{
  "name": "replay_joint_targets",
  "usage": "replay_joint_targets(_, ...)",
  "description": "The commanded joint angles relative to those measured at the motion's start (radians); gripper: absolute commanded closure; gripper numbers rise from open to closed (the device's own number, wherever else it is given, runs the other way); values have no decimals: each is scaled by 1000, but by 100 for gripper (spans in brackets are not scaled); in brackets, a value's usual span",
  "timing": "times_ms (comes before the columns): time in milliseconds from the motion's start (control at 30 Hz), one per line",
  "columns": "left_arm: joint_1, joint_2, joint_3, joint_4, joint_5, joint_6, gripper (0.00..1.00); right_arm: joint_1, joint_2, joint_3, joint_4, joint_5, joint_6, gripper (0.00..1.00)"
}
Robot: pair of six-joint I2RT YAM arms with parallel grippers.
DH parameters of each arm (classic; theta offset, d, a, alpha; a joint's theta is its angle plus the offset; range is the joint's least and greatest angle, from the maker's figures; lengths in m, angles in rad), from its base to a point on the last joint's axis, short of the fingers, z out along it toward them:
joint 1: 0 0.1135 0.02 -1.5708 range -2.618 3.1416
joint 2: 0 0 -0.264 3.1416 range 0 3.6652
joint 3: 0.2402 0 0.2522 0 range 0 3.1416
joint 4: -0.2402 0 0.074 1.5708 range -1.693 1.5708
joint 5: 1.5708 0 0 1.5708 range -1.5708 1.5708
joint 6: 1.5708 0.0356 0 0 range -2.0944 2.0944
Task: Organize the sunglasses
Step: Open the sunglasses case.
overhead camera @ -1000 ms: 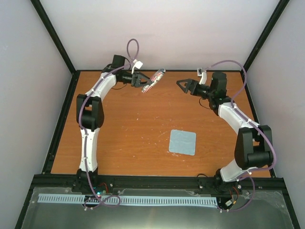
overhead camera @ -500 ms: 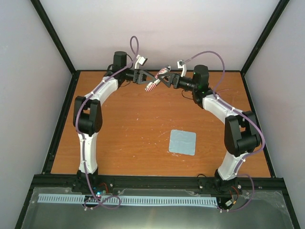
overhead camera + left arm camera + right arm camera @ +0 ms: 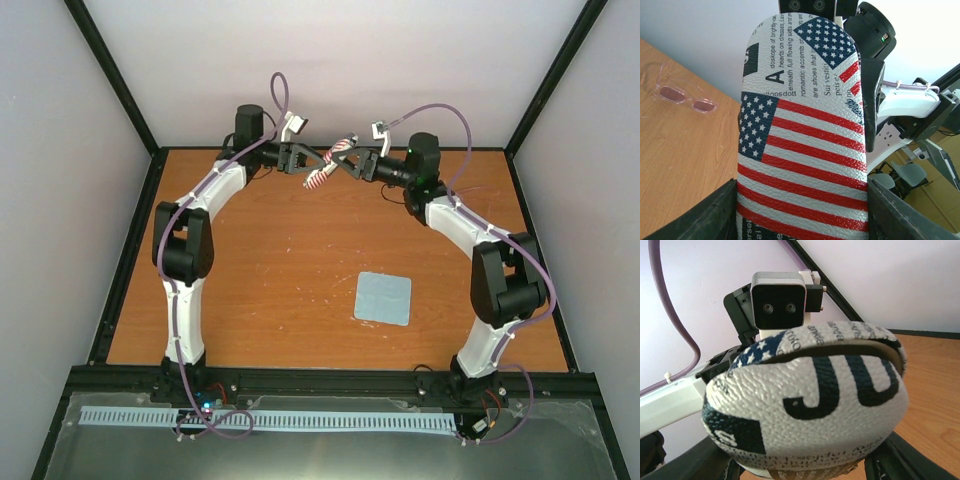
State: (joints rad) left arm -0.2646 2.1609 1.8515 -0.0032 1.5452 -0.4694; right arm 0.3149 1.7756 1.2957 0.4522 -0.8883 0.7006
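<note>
- Sunglasses: pink lenses, clear frame, lying on the table near the back wall. They're off to the left in my left wrist view, well apart from both my grippers.
- Both my arms reach out to the far edge and bend inward, wrists pointing at each other, so the grippers sit nose to nose above the table.
- Left gripper is clamped on one end of the flag-print case, fingers pressed on its sides.
- Right gripper has the case's other end between its jaws, and as far as I can see the fingers are against its sides, so it's gripping too.
- The case hangs tilted between them, off the table.
- It fills both wrist views, so my fingertips are mostly cut off at the bottom.
- In the top view I can't pick out the sunglasses at all.
- The blue cloth lies well nearer me, right of centre.
</note>
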Motion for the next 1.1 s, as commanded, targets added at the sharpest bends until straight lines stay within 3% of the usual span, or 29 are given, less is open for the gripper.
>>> replay_joint_targets(0, -5, -43, 12, -6, 61, -7, 54, 2, 22, 23, 7, -1, -18, 63)
replay_joint_targets(167, -5, -31, 64, -137, 22, 108, 26, 2, 22, 31, -10, -10, -20, 63)
replay_joint_targets(233, -5, -23, 79, -150, 9, 128, 4, 2, 25, 39, -20, -26, -22, 63)
replay_joint_targets(267, -5, -19, 88, -183, 3, 136, 1, 3, 24, 41, -23, -35, -22, 63)
replay_joint_targets(1067, -36, 45, 289, -703, -282, 654, 3, 19, -5, 75, -73, -124, -28, 64)
